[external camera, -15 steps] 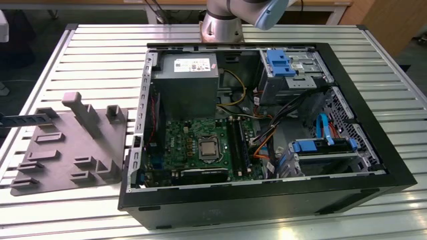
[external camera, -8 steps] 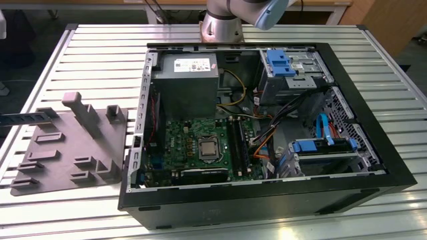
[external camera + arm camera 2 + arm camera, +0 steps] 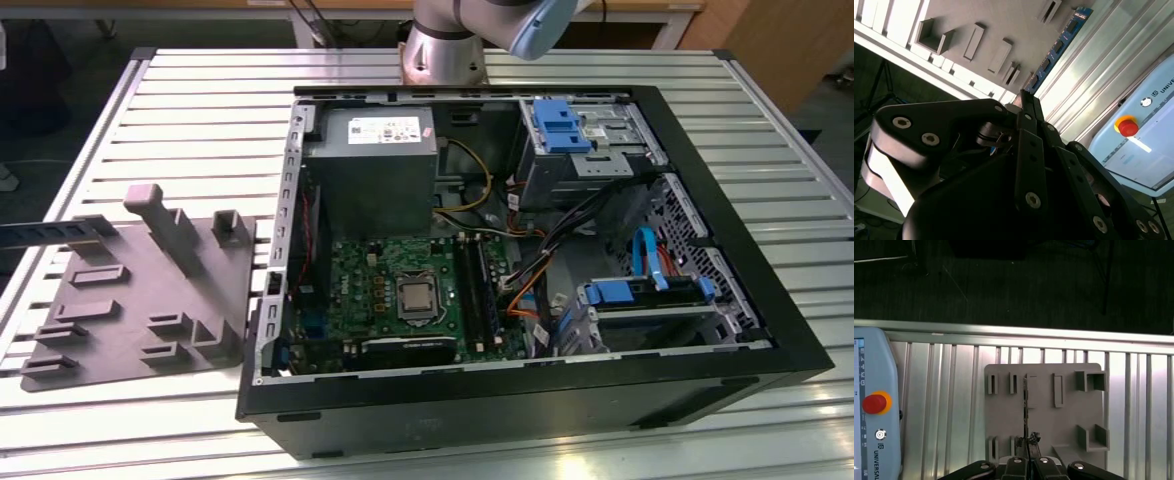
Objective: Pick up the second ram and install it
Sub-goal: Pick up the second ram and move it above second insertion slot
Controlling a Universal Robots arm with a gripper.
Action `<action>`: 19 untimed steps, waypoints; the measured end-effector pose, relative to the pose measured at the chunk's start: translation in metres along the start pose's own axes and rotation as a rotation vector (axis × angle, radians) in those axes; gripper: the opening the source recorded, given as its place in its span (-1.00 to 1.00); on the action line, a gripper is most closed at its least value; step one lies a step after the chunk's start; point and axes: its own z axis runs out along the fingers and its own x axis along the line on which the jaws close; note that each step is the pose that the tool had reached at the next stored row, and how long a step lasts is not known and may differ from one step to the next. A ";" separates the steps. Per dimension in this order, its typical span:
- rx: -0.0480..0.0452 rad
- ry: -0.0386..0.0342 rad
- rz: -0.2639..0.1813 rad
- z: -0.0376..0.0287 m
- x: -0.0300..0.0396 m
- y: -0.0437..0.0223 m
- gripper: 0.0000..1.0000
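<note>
Black pincer (image 3: 1028,441) linkage sits closest in both wrist views, its two fingers set so close that only a sliver separates them. The ram (image 3: 1025,405) takes up that sliver, so the pincer is judged to be clamped on the stick near one end.

Ram position: it projects straight out ahead of the fingertips, standing on edge. In the first wrist view it reads as a thin dark line, seen edge-on. In the second wrist view the ram (image 3: 1059,45) shows a blue face and a row of black chips running away from the tips. Its long axis lies in line with the seam between the fingers.

Beyond the pincer lies the grey tray (image 3: 1004,415), resting on the slatted bench (image 3: 200,110). The ram appears clear of the tray slots, though contact cannot be ruled out.

In the exterior view the ram (image 3: 60,231) reaches in from that view's left edge, over a corner of the tray. The open case (image 3: 787,330) stands on the far side of the tray from the pincer, well apart. Its sockets (image 3: 474,285) appear to run roughly crosswise to the ram's axis. A pendant (image 3: 874,405) lies on the bench to one side of the pincer.
</note>
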 end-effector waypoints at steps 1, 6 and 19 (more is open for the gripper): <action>-0.0001 -0.0004 0.000 -0.0008 0.0000 0.0001 -0.76; 0.0000 -0.0027 0.000 -0.0049 -0.0002 0.0002 -0.76; 0.0002 -0.0073 0.000 -0.0137 -0.0005 0.0006 -0.76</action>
